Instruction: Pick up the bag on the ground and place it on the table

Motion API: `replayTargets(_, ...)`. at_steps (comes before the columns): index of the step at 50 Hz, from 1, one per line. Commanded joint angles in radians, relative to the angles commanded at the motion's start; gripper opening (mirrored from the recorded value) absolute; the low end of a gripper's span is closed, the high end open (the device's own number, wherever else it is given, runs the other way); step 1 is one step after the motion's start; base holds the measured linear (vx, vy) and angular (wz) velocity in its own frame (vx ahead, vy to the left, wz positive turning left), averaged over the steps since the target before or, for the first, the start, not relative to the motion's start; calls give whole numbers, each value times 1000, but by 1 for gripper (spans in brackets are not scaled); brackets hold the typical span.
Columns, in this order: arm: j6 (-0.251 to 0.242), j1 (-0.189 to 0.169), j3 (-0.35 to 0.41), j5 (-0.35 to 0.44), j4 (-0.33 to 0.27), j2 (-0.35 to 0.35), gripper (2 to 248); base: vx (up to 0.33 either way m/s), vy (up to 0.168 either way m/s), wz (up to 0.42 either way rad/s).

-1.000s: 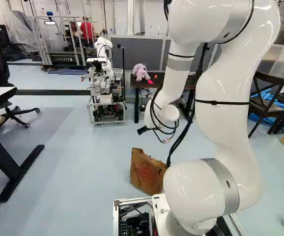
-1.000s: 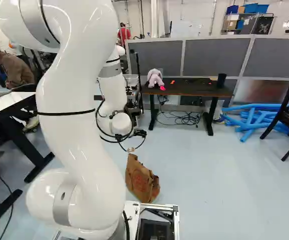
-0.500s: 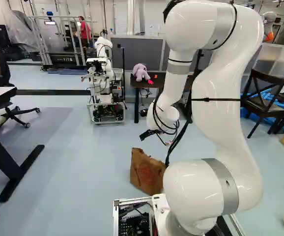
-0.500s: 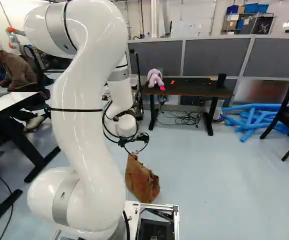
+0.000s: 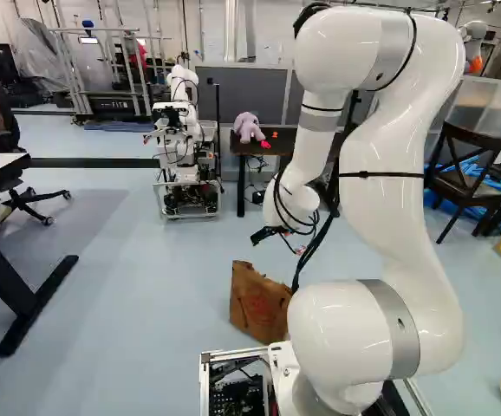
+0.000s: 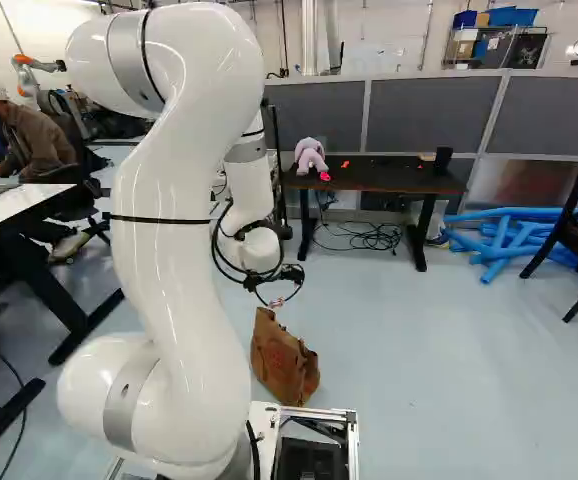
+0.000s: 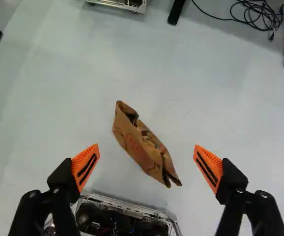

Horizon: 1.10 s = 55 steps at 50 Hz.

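Sitting on the floor (image 6: 419, 340) near the base's front edge (image 6: 329, 412), the bag (image 6: 284, 365) is ungrasped; the end effector (image 7: 146, 146) gapes wide, empty. Lifting and placing it, probably on the dark worktop (image 6: 399, 178), are left.

Bright, even light leaves glossy highlights on the white arm (image 6: 164, 260) and soft shadows across the floor (image 5: 146, 286).

Base views forward, wrist downward

Bag (image 7: 134, 146) interior mostly hidden
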Motion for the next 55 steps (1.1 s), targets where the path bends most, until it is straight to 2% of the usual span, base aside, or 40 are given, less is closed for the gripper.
replayTargets(27,0,0,-75,-70,-30,-45,247,0,0,0)
replayTargets(55,0,10,-206,-188,-70,-190,247,0,0,0)
